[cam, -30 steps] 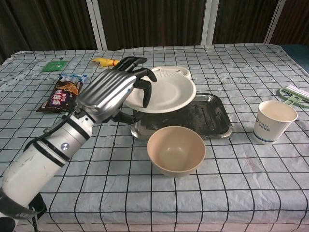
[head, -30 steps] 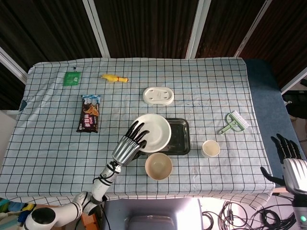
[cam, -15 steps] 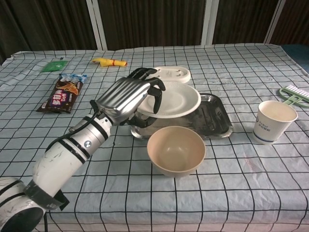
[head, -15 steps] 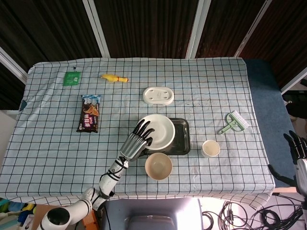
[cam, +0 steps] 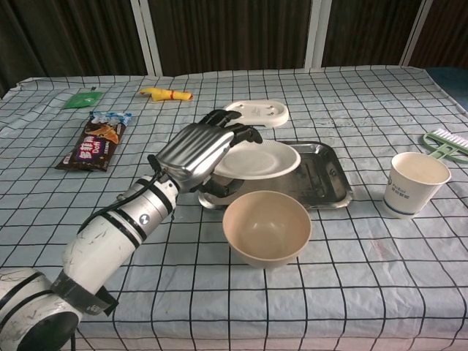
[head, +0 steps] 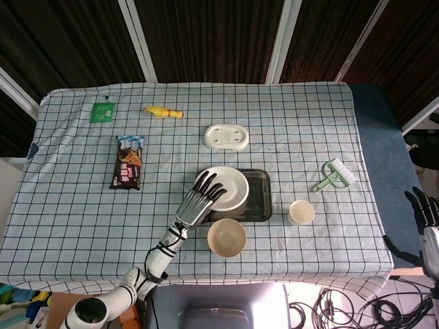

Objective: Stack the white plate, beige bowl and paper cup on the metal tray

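One of three nearly placed.
White plate [cam: 256, 160] low over metal tray [cam: 327, 176], gripped by left hand [cam: 201, 150]; beige bowl [cam: 267, 227], paper cup [cam: 413, 183] on cloth, unstacked. Right hand [head: 425, 212] off-table, fingers apart, empty.

Hidden under the white plate [cam: 256, 161] and the left hand [cam: 199, 152]: the left part of the metal tray [cam: 327, 178]. Cut off at the head view's right edge: the right hand [head: 429, 218] (fingers only partly shown, pose unclear). Unreadable: print on the snack packet [head: 127, 162].
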### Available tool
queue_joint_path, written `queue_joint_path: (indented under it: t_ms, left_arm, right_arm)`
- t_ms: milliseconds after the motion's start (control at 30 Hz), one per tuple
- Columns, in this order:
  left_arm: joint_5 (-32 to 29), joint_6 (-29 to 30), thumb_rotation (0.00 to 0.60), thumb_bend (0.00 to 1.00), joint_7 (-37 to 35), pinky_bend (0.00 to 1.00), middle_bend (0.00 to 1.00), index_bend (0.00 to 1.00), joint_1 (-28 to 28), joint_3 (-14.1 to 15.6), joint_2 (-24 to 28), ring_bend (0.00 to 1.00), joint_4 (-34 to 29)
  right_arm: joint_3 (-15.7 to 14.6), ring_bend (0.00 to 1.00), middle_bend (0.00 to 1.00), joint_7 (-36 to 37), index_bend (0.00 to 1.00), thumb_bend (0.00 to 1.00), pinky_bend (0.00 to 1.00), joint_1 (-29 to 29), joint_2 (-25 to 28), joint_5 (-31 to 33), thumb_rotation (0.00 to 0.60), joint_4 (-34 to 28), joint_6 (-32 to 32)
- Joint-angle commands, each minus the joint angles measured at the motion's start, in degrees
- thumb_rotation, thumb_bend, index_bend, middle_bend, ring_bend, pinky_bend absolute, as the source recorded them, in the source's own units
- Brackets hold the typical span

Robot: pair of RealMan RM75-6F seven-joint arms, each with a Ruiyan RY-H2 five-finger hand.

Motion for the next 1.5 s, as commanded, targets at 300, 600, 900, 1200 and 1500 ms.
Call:
queue_joint_path:
  t_ms: [300, 600, 900, 1200, 1500]
  left_arm:
    - [1.52, 1.29, 0.6, 0.32, 3.02, 0.0, 0.18, 0.08, 1.51, 2.43, 1.32, 0.0, -3.38]
    - [-0.87, -2.76, 0.6, 0.22, 8.4, 0.0, 0.11, 0.0, 1.81, 1.01, 3.63, 0.0, -7.9]
    - [-1.31, -4.31, 0.6, 0.17, 11.63, 0.0, 0.06, 0.0, 2.75, 1.14, 8.8, 0.0, -18.45]
    - [-0.49, -2.66, 0.6, 0.18, 12.81, 0.0, 0.06, 0.0, 4.03, 1.5, 12.81, 0.0, -25.5]
    - [-2.2, 2.65, 0.6, 0.26, 12.45, 0.0, 0.06, 0.0, 13.03, 4.46, 27.75, 0.0, -38.3]
  right_arm:
    - [0.17, 0.0, 0.0, -0.17, 0.0, 0.18, 0.02, -0.07, -0.01, 0.21, 0.6, -0.24, -0.05]
    - [0.16, 0.0, 0.0, 0.08, 0.0, 0.17, 0.02, -0.12, 0.04, 0.06, 0.6, -0.33, -0.04]
    - [0.14, 0.0, 0.0, -0.45, 0.0, 0.17, 0.02, -0.09, -0.08, 0.05, 0.6, -0.42, -0.22]
    - [0.03, 0.0, 0.0, -1.34, 0.0, 0.17, 0.02, 0.01, -0.34, -0.13, 0.6, -0.37, -0.45]
    - [-2.29, 0.0, 0.0, -4.0, 0.0, 0.17, 0.01, 1.15, -1.77, -5.49, 0.6, 1.19, -1.57]
